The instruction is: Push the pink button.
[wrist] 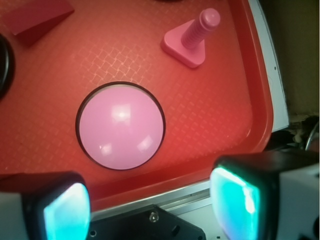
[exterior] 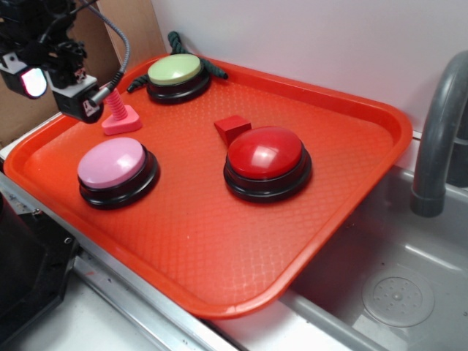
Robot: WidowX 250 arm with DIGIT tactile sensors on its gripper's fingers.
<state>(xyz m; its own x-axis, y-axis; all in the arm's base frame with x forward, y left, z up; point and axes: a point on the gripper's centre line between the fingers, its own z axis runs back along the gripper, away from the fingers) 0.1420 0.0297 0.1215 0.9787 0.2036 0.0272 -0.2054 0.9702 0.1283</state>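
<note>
pale pink and domed, the pink button (exterior: 112,162) sat on its black base near the front left corner of the orange tray (exterior: 219,248). the tool (exterior: 55,77) hung in the air above the tray's left rim, off to the back left of the button and not touching it. in the wrist view the button (wrist: 121,126) lay ahead of the tool (wrist: 150,205), roughly centred between its two fingers (wrist: 65,210), which were spread wide apart with nothing between them. a small pink bolt (exterior: 121,117) stood upright just behind the button, close under the tool. further back was a green button (exterior: 175,71), and to the right a red button (exterior: 265,153) with a small red block (exterior: 232,128) just behind it. the tray rested partly over a grey sink (exterior: 395,292), beside a grey tap (exterior: 439,131).
</note>
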